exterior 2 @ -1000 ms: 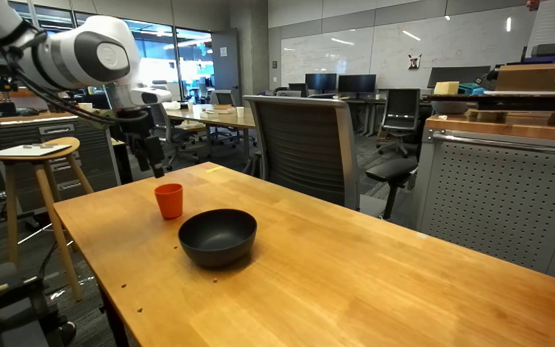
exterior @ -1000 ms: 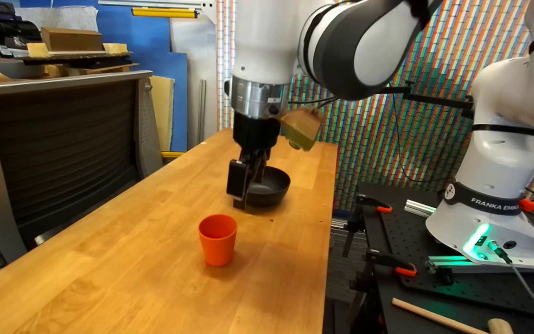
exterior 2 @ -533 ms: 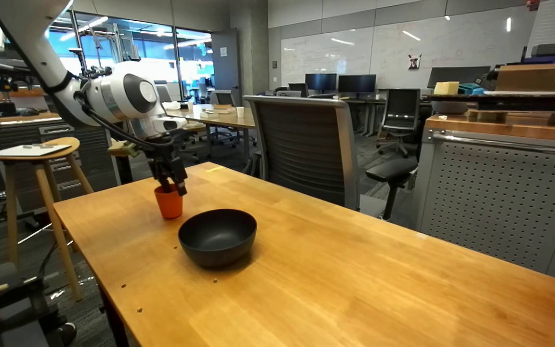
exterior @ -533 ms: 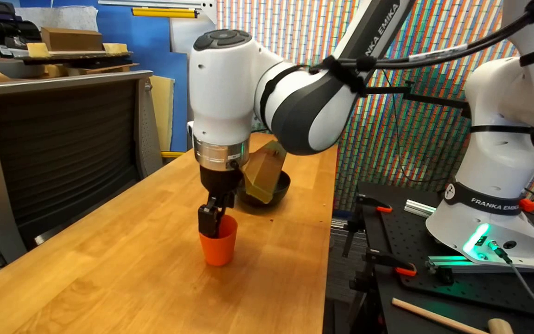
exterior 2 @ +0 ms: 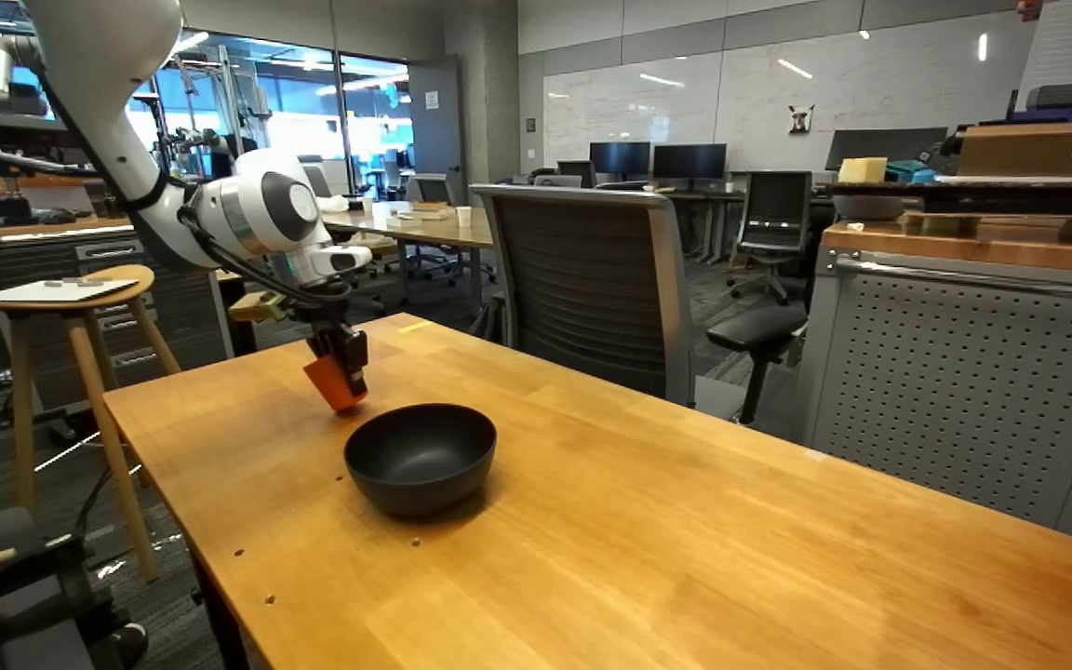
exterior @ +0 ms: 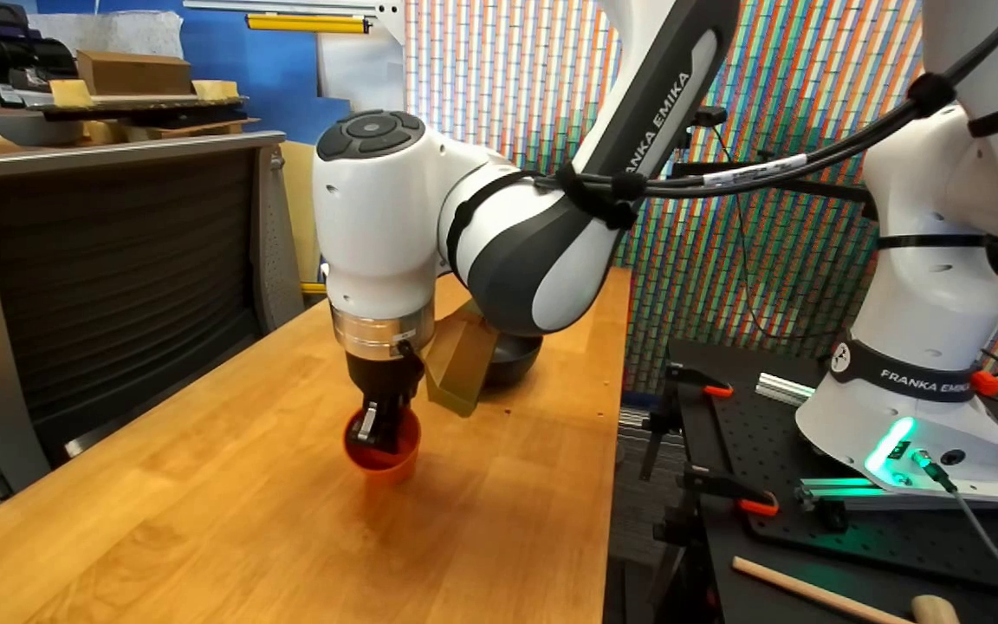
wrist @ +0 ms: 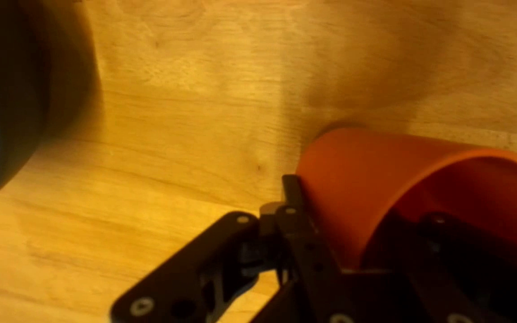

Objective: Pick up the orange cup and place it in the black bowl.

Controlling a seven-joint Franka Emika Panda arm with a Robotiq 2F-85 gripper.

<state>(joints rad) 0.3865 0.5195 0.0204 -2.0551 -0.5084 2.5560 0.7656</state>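
Note:
The orange cup [exterior 2: 329,383] is tilted, its mouth turned away from the black bowl [exterior 2: 420,493] and its base toward it. My gripper [exterior 2: 352,379] is shut on the cup's wall: in the wrist view one finger lies along the outside of the cup [wrist: 352,166] and the other reaches into its mouth, its tip hidden. Whether the base still touches the table cannot be told. Close by, the black bowl stands upright and bare inside; the arm partly covers the bowl [exterior: 516,360] in an exterior view, and only its side enters the wrist view.
A wooden table [exterior: 499,537] carries cup and bowl. An office chair [exterior: 126,286] stands along one long edge. Beyond the opposite edge, the arm's base [exterior: 906,416] sits on a black bench with clamps. A wooden stool [exterior 2: 89,298] stands near a table corner.
My gripper has come down and over from above to the cup, one finger entering it, and closed on its wall. The cup, upright before, now leans and has shifted slightly; the bowl has not moved.

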